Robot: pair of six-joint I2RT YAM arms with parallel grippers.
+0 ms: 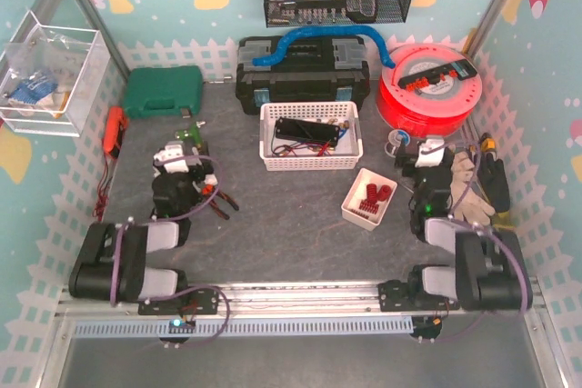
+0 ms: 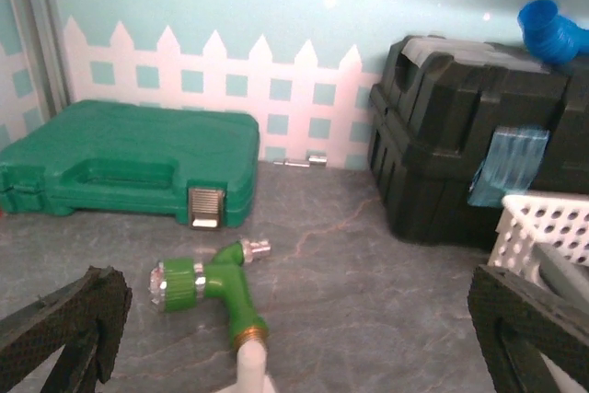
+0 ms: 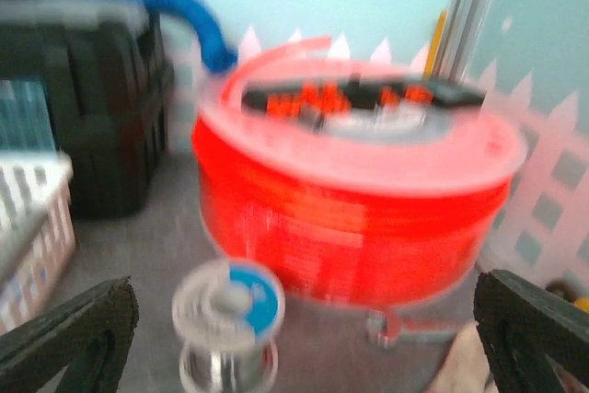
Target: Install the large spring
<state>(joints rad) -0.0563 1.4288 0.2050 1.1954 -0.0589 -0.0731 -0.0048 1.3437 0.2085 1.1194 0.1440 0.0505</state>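
Red coiled springs are being shown by the top view alone, lying in a small white tray on the grey tabletop, just beside the right arm. Their long axes are seemingly being kept at differing angles, some across the tray. A green plastic spray nozzle is being seen clearly from the left wrist only, and a blurred orange reel from the right. The left end effector and right end effector are being held wide apart, grasping nothing.
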